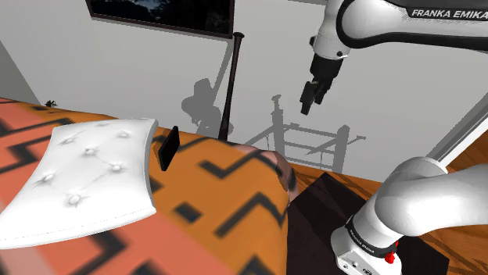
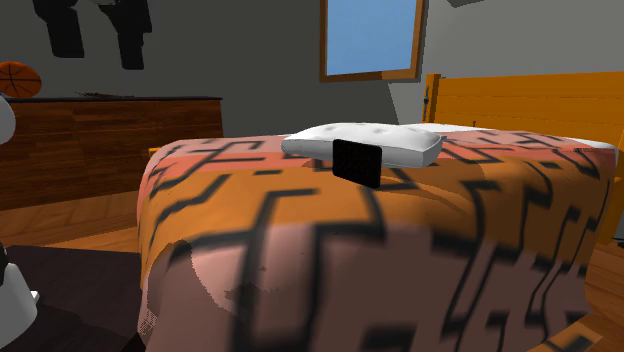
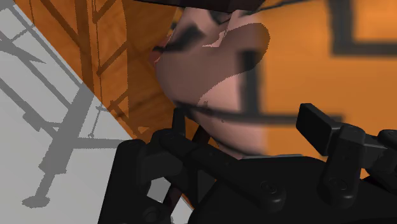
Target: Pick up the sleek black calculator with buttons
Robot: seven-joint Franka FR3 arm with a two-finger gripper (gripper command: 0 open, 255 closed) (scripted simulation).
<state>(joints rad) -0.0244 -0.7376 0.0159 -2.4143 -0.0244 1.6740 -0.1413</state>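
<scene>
The black calculator stands on edge on the bed, propped against a white pillow. In the second exterior view the calculator shows as a flat dark rectangle in front of the pillow. My gripper hangs high in the air, well to the shoulder view's right of the calculator, over the bed's corner. In the wrist view my gripper has its black fingers apart with nothing between them, and the blanket's draped corner lies beyond them.
The bed carries an orange blanket with black zigzags. A dark baseball bat leans on the grey wall behind it. A wooden dresser and headboard flank the bed. My dark stand sits beside the bed's corner.
</scene>
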